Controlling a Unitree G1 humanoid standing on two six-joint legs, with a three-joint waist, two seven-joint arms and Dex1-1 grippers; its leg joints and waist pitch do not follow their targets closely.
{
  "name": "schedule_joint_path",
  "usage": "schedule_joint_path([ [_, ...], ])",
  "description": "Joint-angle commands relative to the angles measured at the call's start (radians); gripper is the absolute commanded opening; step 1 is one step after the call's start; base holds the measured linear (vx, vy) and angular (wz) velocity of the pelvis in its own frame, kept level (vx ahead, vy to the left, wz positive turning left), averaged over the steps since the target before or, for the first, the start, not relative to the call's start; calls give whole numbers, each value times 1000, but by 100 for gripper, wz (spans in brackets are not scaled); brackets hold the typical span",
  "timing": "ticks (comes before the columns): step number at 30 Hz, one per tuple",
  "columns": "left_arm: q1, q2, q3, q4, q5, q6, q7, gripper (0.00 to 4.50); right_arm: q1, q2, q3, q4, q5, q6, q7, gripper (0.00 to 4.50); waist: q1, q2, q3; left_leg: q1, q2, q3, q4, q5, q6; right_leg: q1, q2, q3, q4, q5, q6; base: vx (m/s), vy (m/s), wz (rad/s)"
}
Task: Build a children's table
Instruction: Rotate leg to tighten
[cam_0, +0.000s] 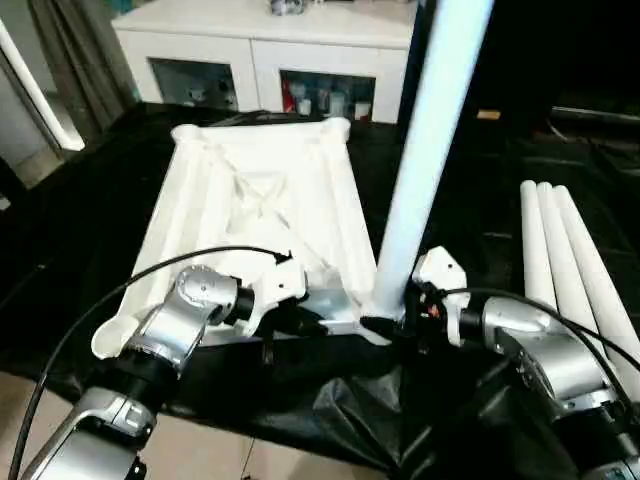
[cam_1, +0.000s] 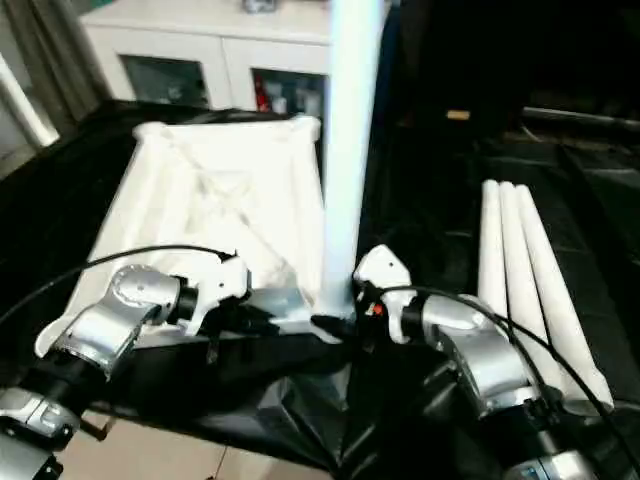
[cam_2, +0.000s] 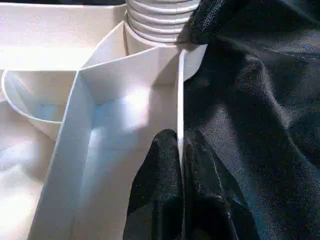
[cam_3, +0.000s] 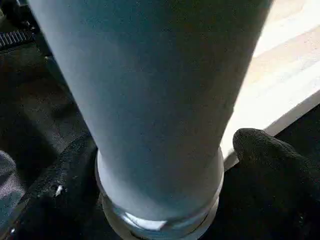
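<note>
The table top (cam_0: 255, 215) lies ribs-up on black cloth (cam_0: 330, 400), one leg (cam_0: 425, 150) upright in its near right corner socket. The right claw (cam_3: 165, 165) straddles that leg's base; the left claw (cam_2: 180, 165) pinches the near rim. Three legs (cam_0: 570, 250) lie right.

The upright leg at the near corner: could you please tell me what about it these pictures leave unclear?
- Upright leg: its upper end is cut off by the top edge of both eye views.
- How deep its threaded end sits in the table top: the right end effector hides the joint in the eye views.
- The left end effector grips the table top's rim.
</note>
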Motion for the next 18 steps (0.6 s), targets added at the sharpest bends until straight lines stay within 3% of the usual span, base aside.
schedule_joint_path([
  [1,11,-14,6,-21,-47,-20,-21,0,-10,-5,5,-11,2,8,5,420,0,-14,-57,-1,44,-11,-64,-134,79,53,-63,58,-67,-82,-242,0,0,0],
  [18,25,-15,20,-33,-50,9,-9,0,1,42,-24,-7,36,28,-4,285,0,-17,-58,-3,43,-10,-62,-113,84,54,-62,57,-66,-82,-235,0,0,0],
])
